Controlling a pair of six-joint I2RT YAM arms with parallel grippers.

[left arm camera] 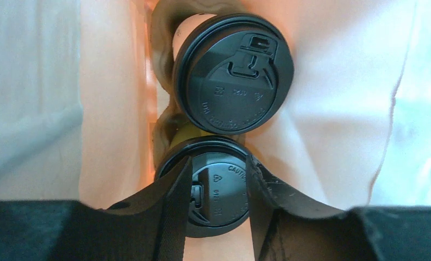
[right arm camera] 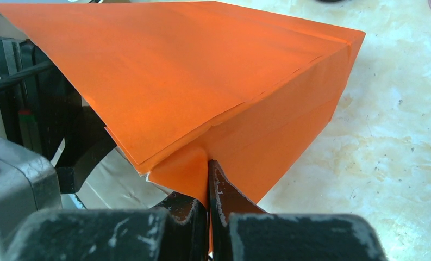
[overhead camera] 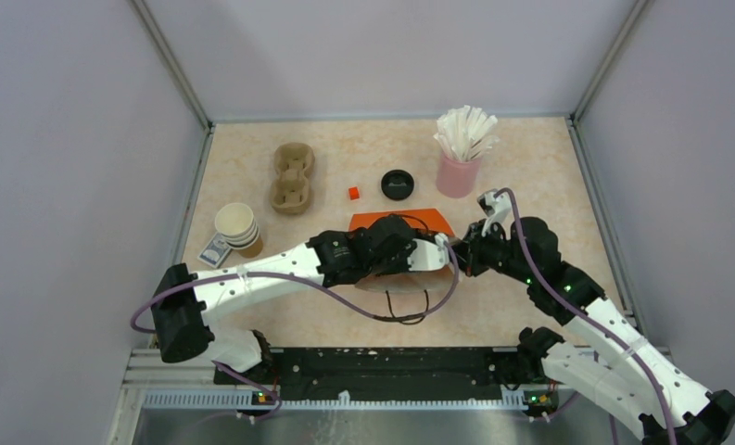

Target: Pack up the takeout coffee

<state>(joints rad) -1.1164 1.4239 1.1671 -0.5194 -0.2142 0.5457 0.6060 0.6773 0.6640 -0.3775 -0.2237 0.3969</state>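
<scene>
Item count: two lidded takeout coffees [left arm camera: 233, 73]; one orange bag [right arm camera: 202, 81]; one loose black lid [overhead camera: 398, 184]; one pink cup of straws [overhead camera: 458, 174]; one stack of cream cups [overhead camera: 236, 227]; one cup carrier [overhead camera: 292, 176] on the table; one small red cube [overhead camera: 353, 193].

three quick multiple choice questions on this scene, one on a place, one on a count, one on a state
1. Where does the pink straw cup stand?
A. back right of the table
B. front left
C. at the near edge

2. How many lidded cups show in the left wrist view?
A. one
B. two
C. three

3. The right gripper is:
A. wide open
B. shut on the orange bag
C. shut on a straw

1 A: it stands near the back right corner.
2 B: two black lids sit side by side.
3 B: its fingers pinch the bag's edge.
</scene>
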